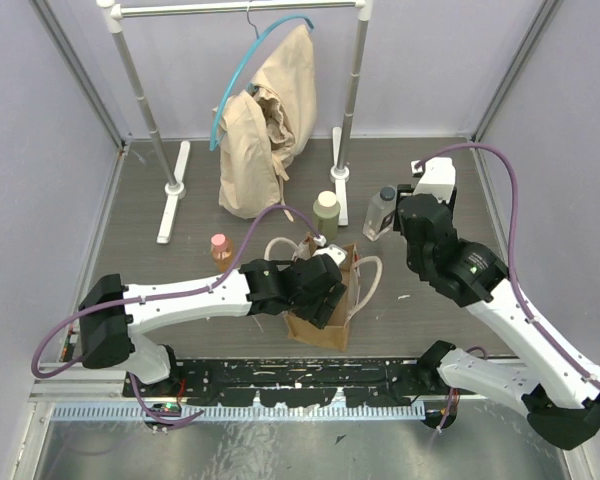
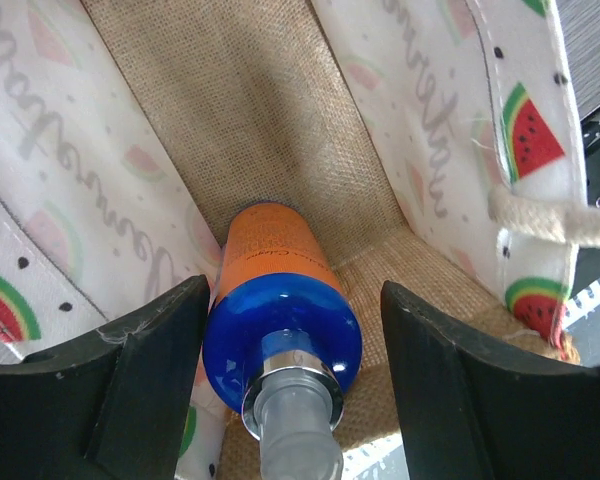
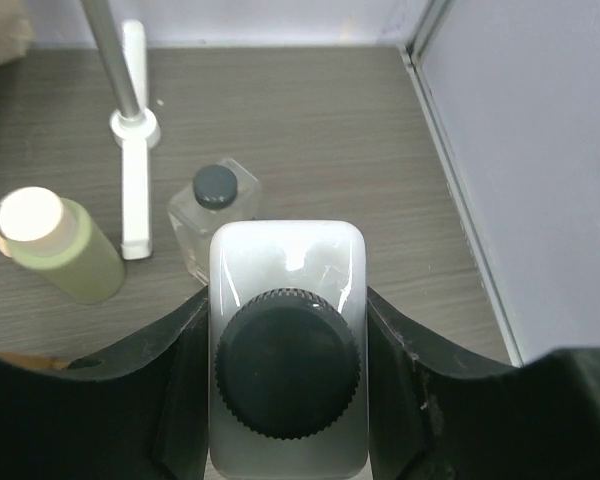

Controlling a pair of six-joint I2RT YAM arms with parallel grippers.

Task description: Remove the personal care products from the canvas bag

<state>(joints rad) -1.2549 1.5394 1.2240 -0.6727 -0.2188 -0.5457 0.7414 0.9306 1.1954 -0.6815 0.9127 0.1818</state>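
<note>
Five bottles shown. In the bag (image 2: 250, 100), the orange bottle (image 2: 270, 250) lies between the left gripper's (image 2: 292, 300) spread jaws; we judge it light, rigid and slick, best pinched across its body. The right gripper (image 3: 288, 300) clamps the white bottle (image 3: 285, 250).

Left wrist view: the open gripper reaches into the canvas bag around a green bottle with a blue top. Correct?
No: the left wrist view shows the bottle is orange, not green. The open left gripper, canvas bag and blue top are right.
</note>
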